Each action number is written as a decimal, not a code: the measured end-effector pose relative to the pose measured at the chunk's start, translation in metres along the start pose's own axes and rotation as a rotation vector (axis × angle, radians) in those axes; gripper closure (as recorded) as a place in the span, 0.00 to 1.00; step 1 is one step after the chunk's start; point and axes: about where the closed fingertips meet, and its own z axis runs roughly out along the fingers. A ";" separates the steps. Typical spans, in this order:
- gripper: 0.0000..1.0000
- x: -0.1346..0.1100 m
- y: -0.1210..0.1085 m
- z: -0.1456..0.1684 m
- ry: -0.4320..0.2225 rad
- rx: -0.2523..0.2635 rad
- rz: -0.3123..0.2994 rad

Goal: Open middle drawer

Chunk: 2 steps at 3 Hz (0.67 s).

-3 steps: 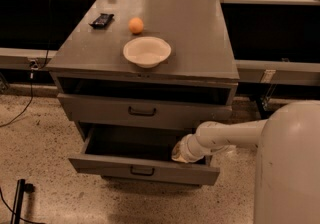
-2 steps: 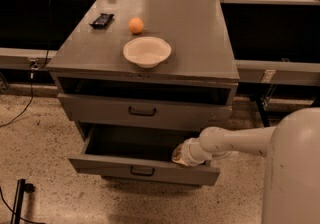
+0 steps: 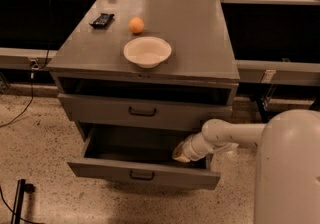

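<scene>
The middle drawer (image 3: 165, 176) stands pulled well out, and the gripper (image 3: 182, 154) sits inside its right end, just behind its front. Withdrawing carelessly could catch that front and drag the drawer further out, I judge. The gripper is shut; whether it is holding anything thin I cannot tell.

Forearm (image 3: 235, 135) lowered slightly, robot body (image 3: 290, 168) edged back left, end effector (image 3: 181, 154) inside middle drawer (image 3: 110, 170) at right.
</scene>
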 end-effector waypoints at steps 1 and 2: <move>1.00 -0.014 0.002 -0.012 -0.044 -0.100 -0.033; 1.00 -0.017 0.015 -0.014 -0.053 -0.160 -0.042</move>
